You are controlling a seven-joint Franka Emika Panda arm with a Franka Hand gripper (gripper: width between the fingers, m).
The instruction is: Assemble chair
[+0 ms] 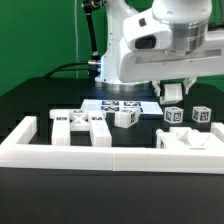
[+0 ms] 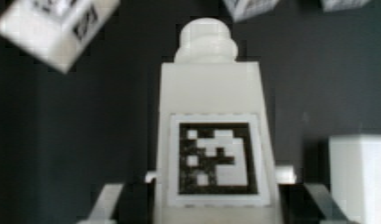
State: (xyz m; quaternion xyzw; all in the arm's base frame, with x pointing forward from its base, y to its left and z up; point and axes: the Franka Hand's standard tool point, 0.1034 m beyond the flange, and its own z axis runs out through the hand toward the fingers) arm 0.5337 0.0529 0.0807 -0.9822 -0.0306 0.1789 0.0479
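In the wrist view a long white chair leg (image 2: 212, 110) with a black-and-white tag and a round peg at its far end lies between my fingers (image 2: 119, 200). The dark pads sit against both of its sides, so the gripper (image 2: 212, 205) is shut on it. In the exterior view the gripper (image 1: 175, 97) hangs low over the exterior view's right part of the table, just above two small tagged chair pieces (image 1: 175, 115) (image 1: 201, 115). Flat tagged chair pieces (image 1: 80, 124) and a tagged block (image 1: 125, 118) lie to the exterior view's left.
The long white border frame (image 1: 110, 152) runs along the front and up both sides. Another white part (image 1: 190, 138) lies inside it at the exterior view's right. The marker board (image 1: 117, 104) lies at the arm's base. In the wrist view, tagged pieces (image 2: 54, 35) (image 2: 356, 165) lie near the leg.
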